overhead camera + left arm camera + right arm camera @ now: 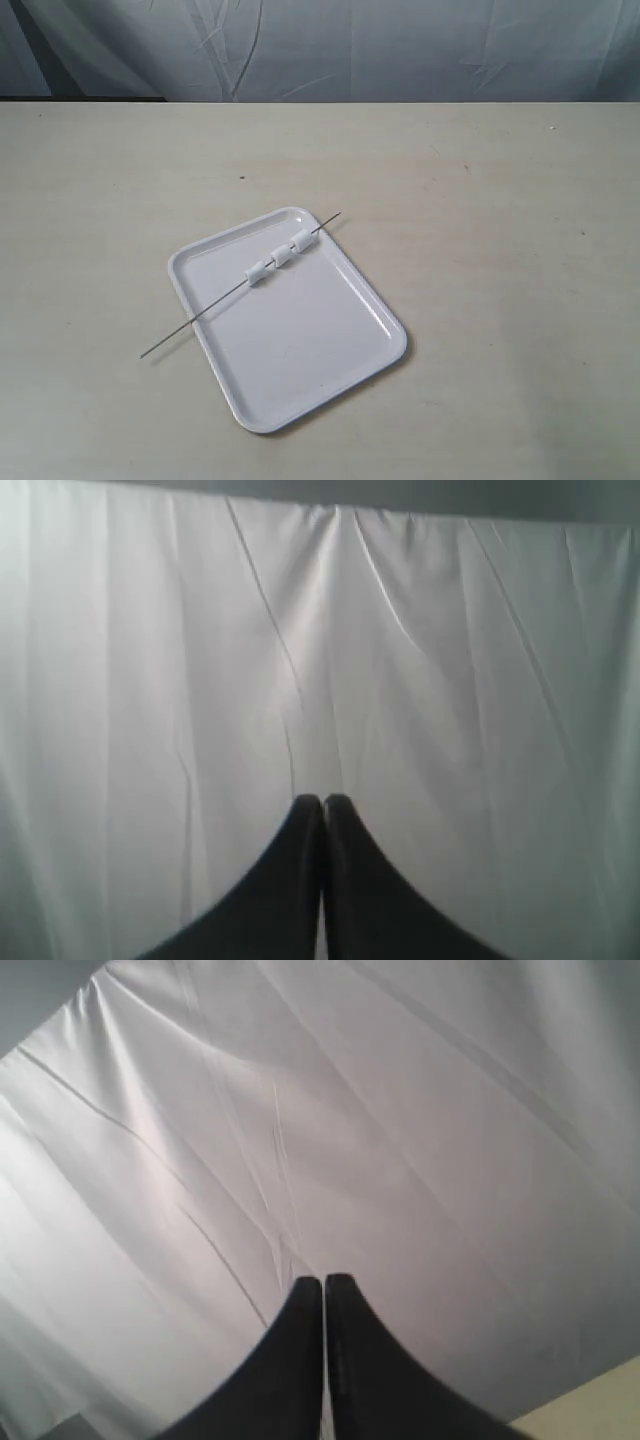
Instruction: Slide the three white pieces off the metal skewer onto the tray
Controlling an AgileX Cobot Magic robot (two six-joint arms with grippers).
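Well, nothing is done yet. My left gripper [323,802] is clenched on nothing, facing a white curtain [450,680]. The metal skewer [215,304] lies across the tray's [330,340] far corner, its left end over the table [500,200], with all three white pieces [281,255] threaded on it above the tray. My right gripper [323,1282] is likewise clenched and empty.
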